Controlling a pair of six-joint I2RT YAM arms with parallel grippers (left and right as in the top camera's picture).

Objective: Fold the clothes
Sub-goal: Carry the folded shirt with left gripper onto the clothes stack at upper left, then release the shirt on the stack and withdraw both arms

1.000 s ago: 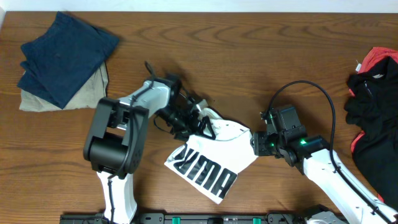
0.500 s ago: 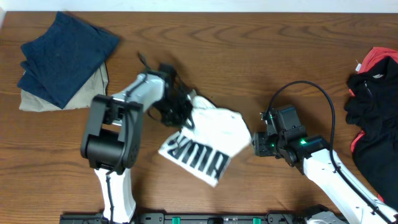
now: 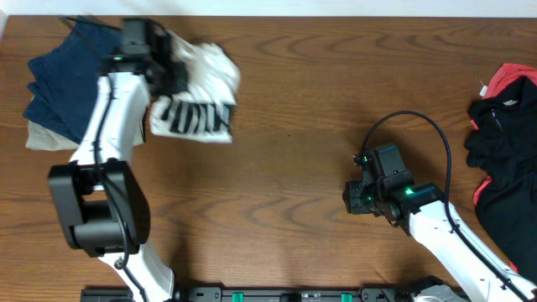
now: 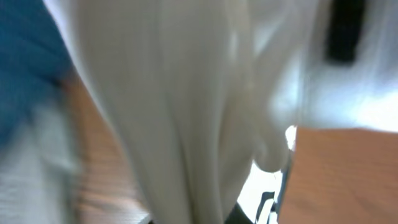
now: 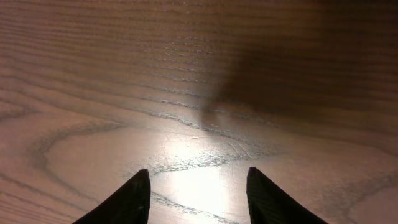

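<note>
**Colleague:** Where is the shirt now?

**Operator:** The white T-shirt (image 3: pixel 205 71) is a compact bundle at the far left of the table (image 3: pixel 319 101), just beside the navy folded garment (image 3: pixel 80 80), which lies on a beige folded garment (image 3: pixel 42 134). I cannot tell if the bundle rests on the wood or hangs a little above it, because it is blurred.

**Colleague:** Which way does it point?

**Operator:** Its long axis runs from the far edge toward my side, a little slanted. The plain white part is at the far end. The black lettering (image 3: pixel 195 117) makes a band across the near end.

**Colleague:** And the grippers?

**Operator:** The left gripper (image 3: pixel 168 74) pinches the shirt at its far left corner with the jaws pressed together. In the left wrist view, white cloth fills much of the picture. The right gripper (image 5: pixel 198 180) is well apart, over bare wood, with its jaws spread and nothing between them.

**Colleague:** Which step is this?

**Operator:** I judge the folding is nearly done and I am putting the bundle with the folded pile. Next I must set it down flat, on the stack or beside it, and open the jaws gently so that the folds do not fall apart.
</note>
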